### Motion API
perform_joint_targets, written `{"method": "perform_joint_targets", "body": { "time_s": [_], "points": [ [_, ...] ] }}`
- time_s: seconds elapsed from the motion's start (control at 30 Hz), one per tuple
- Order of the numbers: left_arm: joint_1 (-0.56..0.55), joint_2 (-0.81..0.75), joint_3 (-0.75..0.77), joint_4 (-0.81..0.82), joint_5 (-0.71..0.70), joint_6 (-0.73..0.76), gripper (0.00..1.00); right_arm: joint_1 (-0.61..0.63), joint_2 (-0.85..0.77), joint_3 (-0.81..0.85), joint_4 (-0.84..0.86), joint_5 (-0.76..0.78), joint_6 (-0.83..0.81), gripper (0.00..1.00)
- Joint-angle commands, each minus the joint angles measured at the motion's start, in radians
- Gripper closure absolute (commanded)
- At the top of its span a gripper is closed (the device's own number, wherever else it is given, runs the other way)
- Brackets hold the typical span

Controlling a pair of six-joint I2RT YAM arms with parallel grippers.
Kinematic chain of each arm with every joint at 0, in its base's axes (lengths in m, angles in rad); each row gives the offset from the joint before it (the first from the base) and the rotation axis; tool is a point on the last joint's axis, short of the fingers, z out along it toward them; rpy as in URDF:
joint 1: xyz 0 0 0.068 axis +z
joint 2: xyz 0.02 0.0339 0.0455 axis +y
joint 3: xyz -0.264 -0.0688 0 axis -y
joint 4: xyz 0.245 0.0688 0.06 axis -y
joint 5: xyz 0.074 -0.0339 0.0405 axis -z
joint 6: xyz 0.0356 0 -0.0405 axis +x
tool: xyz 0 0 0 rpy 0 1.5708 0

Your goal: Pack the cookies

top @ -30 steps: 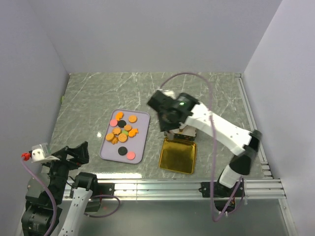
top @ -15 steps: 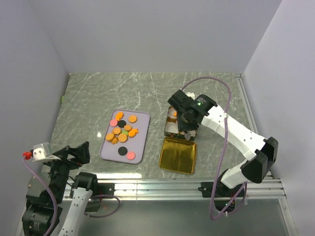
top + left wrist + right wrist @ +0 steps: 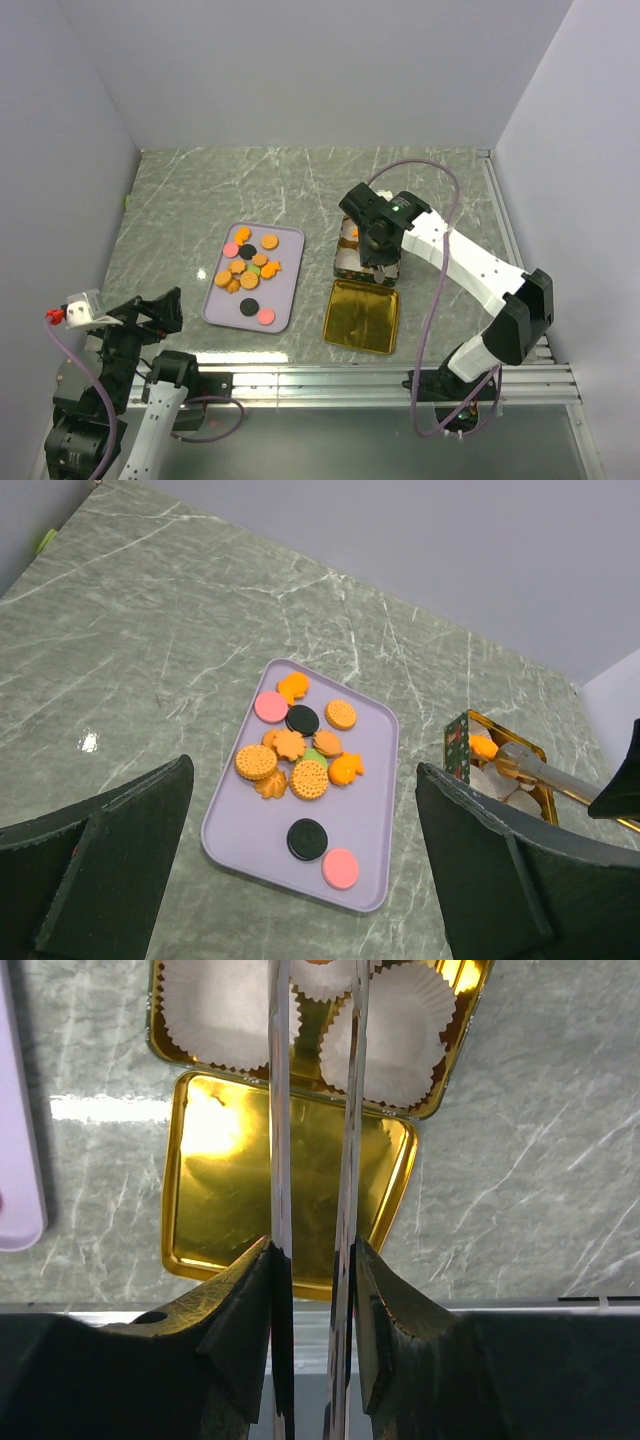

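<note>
The cookies point(image 3: 248, 268) lie on a lilac tray point(image 3: 285, 300): mostly orange discs, with pink, black and one green. In the left wrist view the cookies point(image 3: 300, 750) sit mid-frame on the tray point(image 3: 375, 800). My right gripper point(image 3: 376, 242) hangs over the open gold tin point(image 3: 343, 264) and is shut on metal tongs point(image 3: 345, 1110), whose blades reach over the tin point(image 3: 445, 1080); their tips show in the left wrist view. One orange cookie point(image 3: 483, 746) lies in the tin. My left gripper point(image 3: 150, 310) is open and empty near its base.
The tin's gold lid point(image 3: 361, 315) lies flat in front of the tin, also in the right wrist view point(image 3: 230, 1200). White paper cups point(image 3: 215, 1005) line the tin. Walls close the table at the left, back and right. A metal rail runs along the near edge.
My right arm has swung right from beside the tray to above the tin, turning the wrist. The left arm and the tray's cookies have not moved.
</note>
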Motion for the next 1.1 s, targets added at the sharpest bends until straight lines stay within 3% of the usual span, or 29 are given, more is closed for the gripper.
{"method": "perform_joint_targets", "body": {
  "time_s": [0.0, 0.37, 0.67, 1.07],
  "points": [
    [-0.001, -0.035, 0.0, 0.036, 0.012, 0.019, 0.01, -0.011, 0.005, -0.002, 0.038, 0.01, -0.009, 0.64],
    [-0.001, -0.038, 0.0, 0.036, 0.01, 0.018, 0.0, -0.034, 0.037, -0.013, 0.044, 0.021, -0.017, 0.63],
    [-0.001, -0.04, -0.002, 0.036, 0.01, 0.018, 0.01, -0.04, 0.042, -0.011, 0.038, 0.04, -0.014, 0.46],
    [-0.001, -0.037, 0.0, 0.038, 0.01, 0.019, 0.01, -0.043, 0.048, 0.142, -0.031, 0.05, -0.011, 0.44]
  ]
}}
